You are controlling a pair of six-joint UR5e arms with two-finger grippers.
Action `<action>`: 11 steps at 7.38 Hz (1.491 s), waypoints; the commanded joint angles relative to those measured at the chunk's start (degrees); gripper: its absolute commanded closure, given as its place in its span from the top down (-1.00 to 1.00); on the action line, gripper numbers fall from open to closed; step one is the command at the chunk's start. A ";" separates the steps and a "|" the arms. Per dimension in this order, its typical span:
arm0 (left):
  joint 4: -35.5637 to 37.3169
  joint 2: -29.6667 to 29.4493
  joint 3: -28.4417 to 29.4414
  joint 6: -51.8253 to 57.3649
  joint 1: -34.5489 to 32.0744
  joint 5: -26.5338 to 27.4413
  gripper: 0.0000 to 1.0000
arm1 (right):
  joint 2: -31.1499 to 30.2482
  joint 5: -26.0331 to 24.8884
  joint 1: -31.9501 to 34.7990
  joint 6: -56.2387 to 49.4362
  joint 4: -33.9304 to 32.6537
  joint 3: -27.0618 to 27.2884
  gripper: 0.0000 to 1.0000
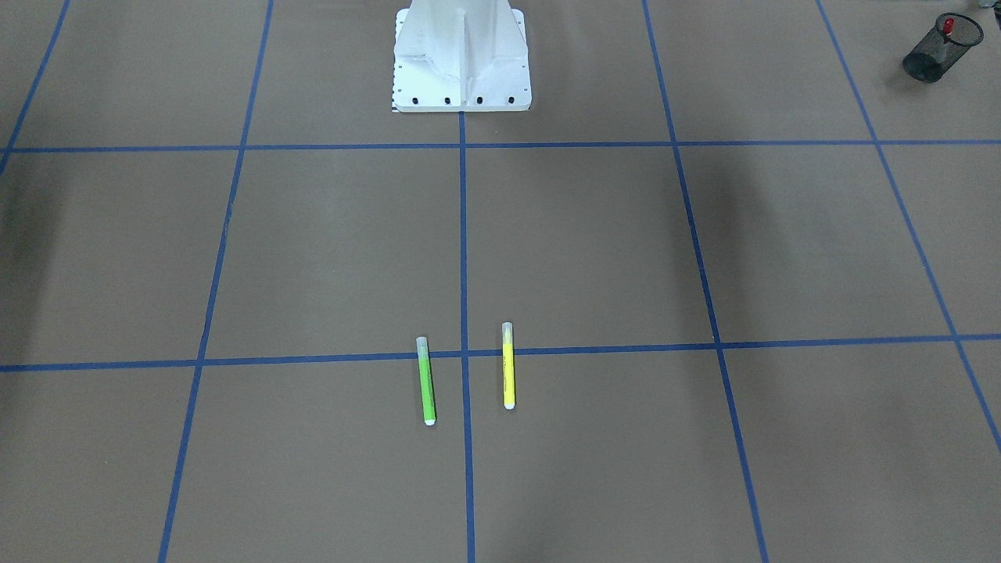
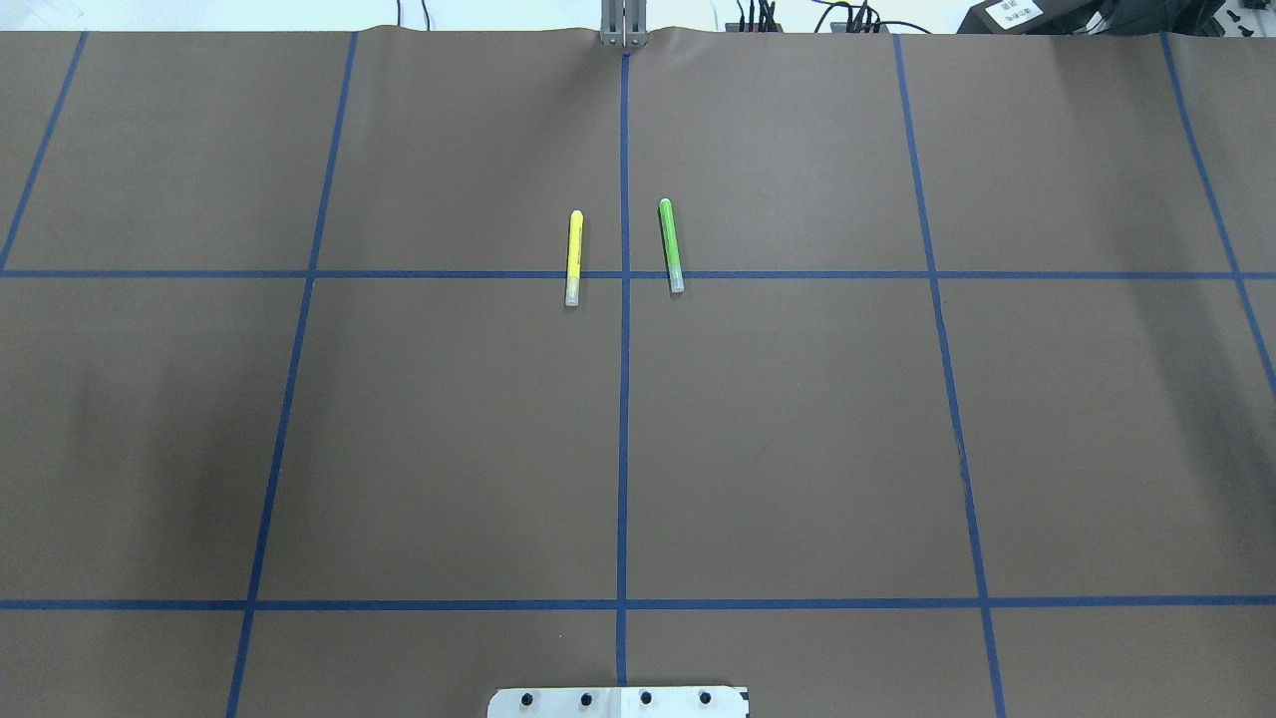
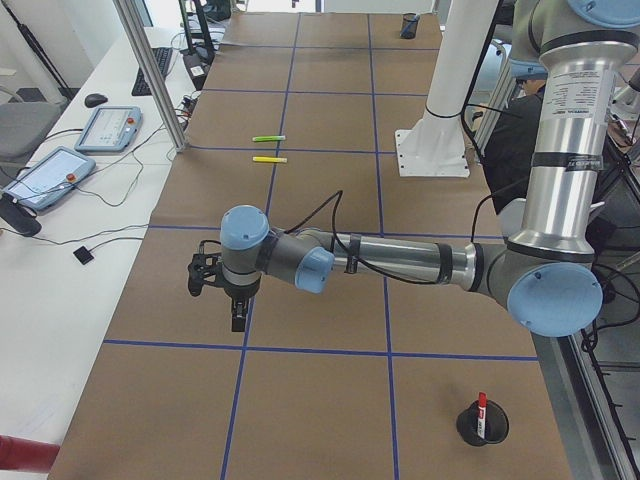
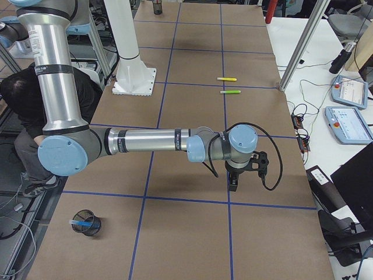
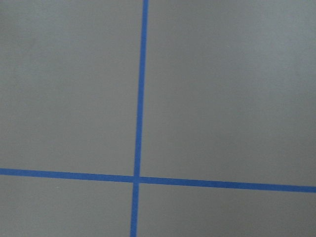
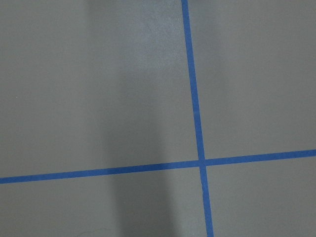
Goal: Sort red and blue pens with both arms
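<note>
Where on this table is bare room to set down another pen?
Wide bare paper lies between the robot base and the green marker and yellow marker. The strip between those two, along the centre tape line, is tight.

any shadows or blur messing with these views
overhead exterior: soft shadows darken the table at both sides, yellow marker and green marker look sharp; right wrist: broad vertical shadow band left of centre; left wrist: evenly lit, slightly soft

Even, diffuse lighting, soft broad shadows, slightly blurry wrist views.

Blue tape grid [image 2: 623, 449] on brown table [image 2: 449, 449]; green marker [image 2: 671, 244], yellow marker [image 2: 574, 257].
</note>
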 commanded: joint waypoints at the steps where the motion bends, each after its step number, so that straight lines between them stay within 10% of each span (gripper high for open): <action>1: 0.12 0.58 0.00 0.04 0.34 1.14 1.00 | -0.58 -0.11 -0.01 0.16 -0.25 -0.13 1.00; 11: 3.55 4.71 -3.16 9.18 0.61 -1.56 1.00 | -4.19 -1.96 -0.01 -0.54 0.19 0.13 0.99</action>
